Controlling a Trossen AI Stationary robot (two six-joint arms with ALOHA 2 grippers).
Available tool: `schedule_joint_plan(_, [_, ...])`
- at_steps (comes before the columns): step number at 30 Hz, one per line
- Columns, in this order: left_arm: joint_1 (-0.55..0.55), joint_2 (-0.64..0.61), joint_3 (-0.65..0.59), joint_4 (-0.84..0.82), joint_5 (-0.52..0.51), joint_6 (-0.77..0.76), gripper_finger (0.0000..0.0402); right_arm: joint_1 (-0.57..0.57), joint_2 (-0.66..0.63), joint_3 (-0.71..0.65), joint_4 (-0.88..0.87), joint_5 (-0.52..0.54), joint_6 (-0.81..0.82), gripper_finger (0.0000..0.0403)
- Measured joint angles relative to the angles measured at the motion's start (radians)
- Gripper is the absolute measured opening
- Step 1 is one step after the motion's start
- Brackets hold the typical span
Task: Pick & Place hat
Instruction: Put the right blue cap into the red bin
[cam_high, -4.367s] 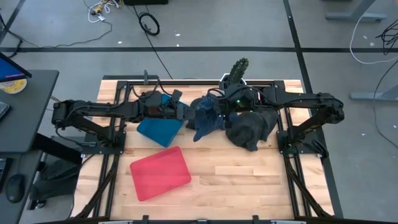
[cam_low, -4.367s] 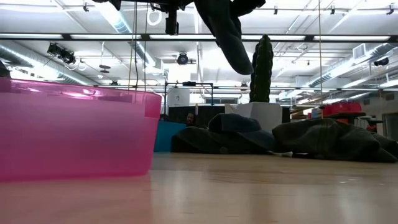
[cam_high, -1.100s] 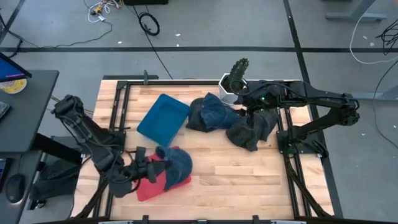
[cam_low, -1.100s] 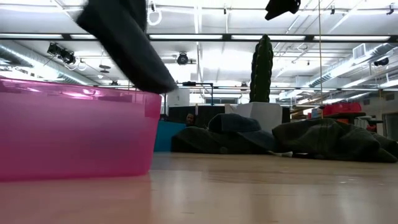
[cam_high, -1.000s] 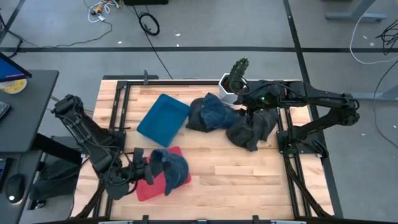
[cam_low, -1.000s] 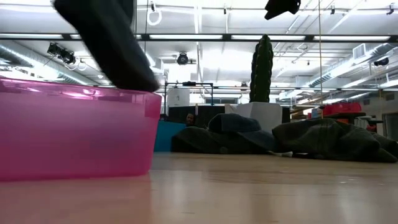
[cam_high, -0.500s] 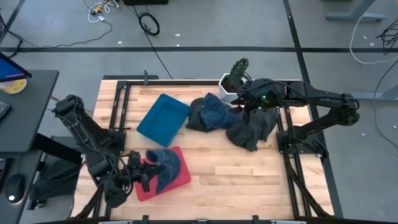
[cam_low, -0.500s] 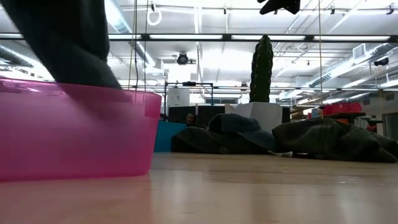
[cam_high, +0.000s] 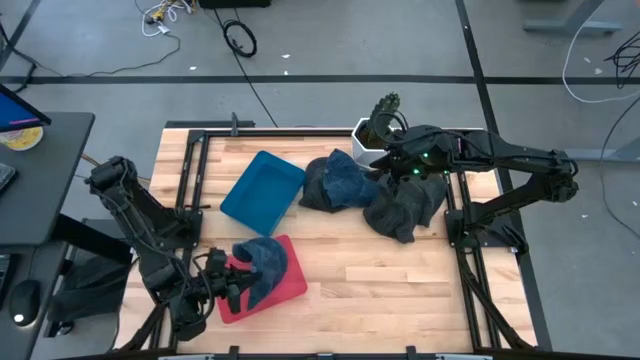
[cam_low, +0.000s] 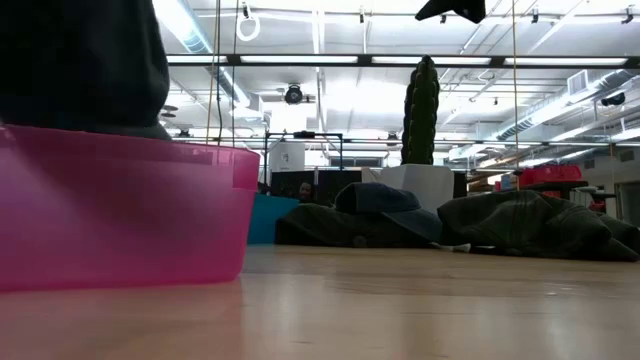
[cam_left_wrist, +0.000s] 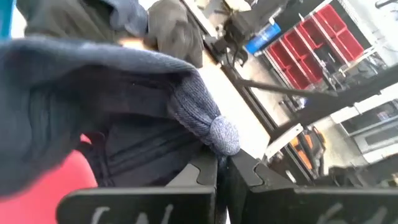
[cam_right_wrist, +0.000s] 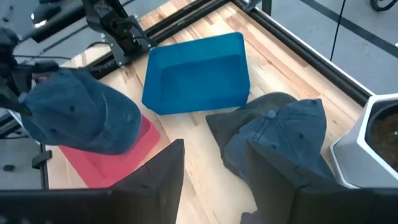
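A blue denim cap (cam_high: 264, 264) hangs from my left gripper (cam_high: 232, 282) over the red bin (cam_high: 290, 283) near the table's near-left corner. In the low view the cap (cam_low: 85, 60) reaches down to the pink bin's rim (cam_low: 200, 152). My left gripper (cam_left_wrist: 222, 171) is shut on the cap. My right gripper (cam_right_wrist: 214, 177) is open and hovers, touching nothing, over a pile of hats at the far right. There another blue cap (cam_right_wrist: 280, 134) lies on dark hats (cam_high: 405, 205). My left gripper pinches a bunched fold of the cap's cloth (cam_left_wrist: 214, 134) between its two fingers, coming about level from the table's left. The cap spreads away from the fingers over the red bin (cam_left_wrist: 43, 193). Whether it touches the bin's floor, I cannot tell.
A blue bin (cam_high: 262, 190) lies flat at the far left of the pile. A white pot with a cactus (cam_high: 375, 125) stands at the far edge behind the right gripper. Bare wood stretches across the table's near right part (cam_high: 390, 290).
My left gripper has moved down and toward the table's near-left corner, staying shut on the cap. The cap has gone with it, from beside and above the red bin down to its rim.
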Motion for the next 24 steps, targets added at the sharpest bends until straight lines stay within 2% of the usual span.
schedule_joint_plan(6, [-0.055, 0.032, 0.000, 0.007, 0.016, -0.106, 0.0007, 0.000, 0.001, 0.000, 0.025, 0.000, -0.025, 0.0170])
schedule_joint_plan(11, [-0.076, 0.034, 0.000, 0.004, 0.016, -0.113, 0.0007, 0.000, 0.007, 0.000, 0.038, 0.001, -0.103, 0.0170])
schedule_joint_plan(14, [-0.068, 0.034, 0.000, 0.003, 0.018, -0.113, 0.0007, 0.000, 0.012, 0.000, 0.037, 0.000, -0.136, 0.0170])
schedule_joint_plan(19, [-0.035, 0.034, 0.000, -0.007, 0.111, -0.112, 0.0007, 0.000, 0.015, 0.000, 0.033, -0.002, -0.170, 0.0170])
schedule_joint_plan(24, [0.022, 0.050, 0.000, -0.027, 0.118, -0.108, 0.0007, 0.000, 0.015, 0.000, 0.033, -0.002, -0.197, 0.0170])
